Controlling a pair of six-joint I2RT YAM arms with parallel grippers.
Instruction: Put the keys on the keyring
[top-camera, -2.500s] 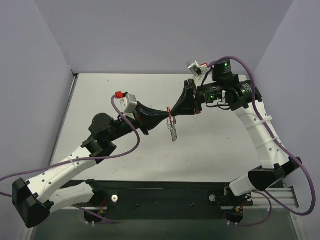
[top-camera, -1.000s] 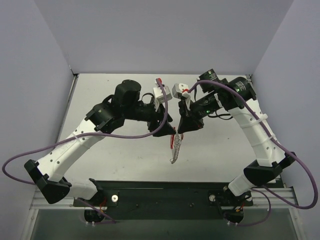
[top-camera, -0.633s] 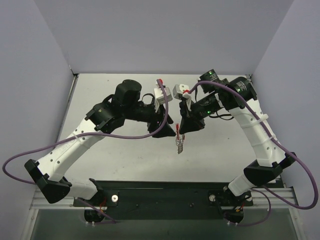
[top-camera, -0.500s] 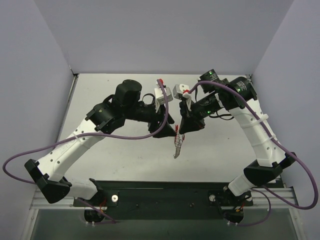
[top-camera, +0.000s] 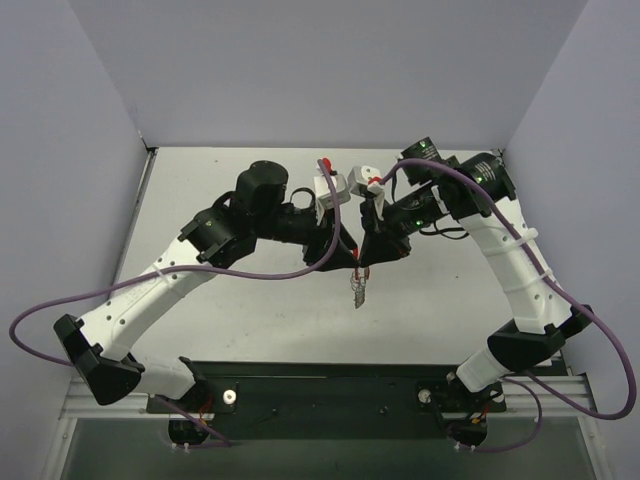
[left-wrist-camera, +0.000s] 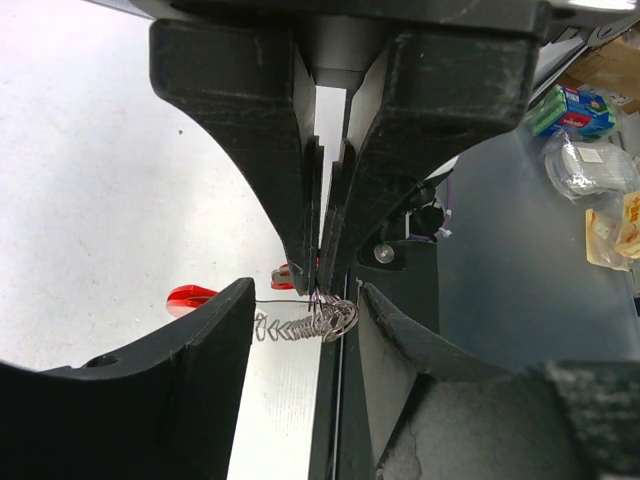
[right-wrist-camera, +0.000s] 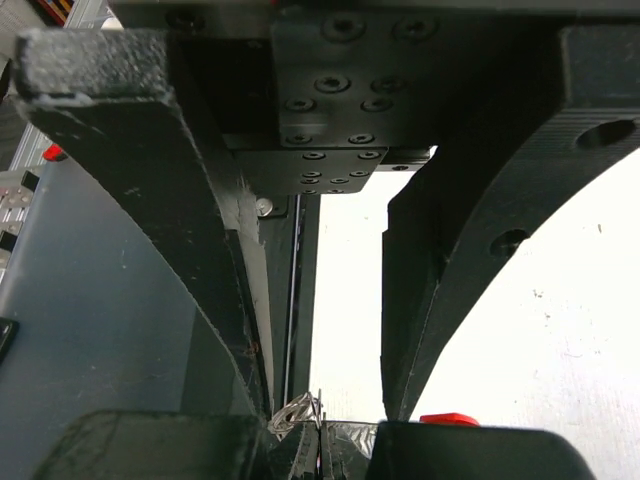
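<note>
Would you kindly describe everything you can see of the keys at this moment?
The keys have smooth red heads. They seem to hang clear of the table, at the shut fingertips of the right tool. The silver, wiry keyring lies between the spread fingers of the left tool; whether those touch it cannot be told.

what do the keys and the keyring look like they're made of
The keys: metal with glossy red heads, likely plastic. The heads are smooth, with small glints.
The keyring: thin silvery metal wire and chain. Small glints sit on its lacy outlines, but only part of it shows, so the exact metal stays open.
</note>
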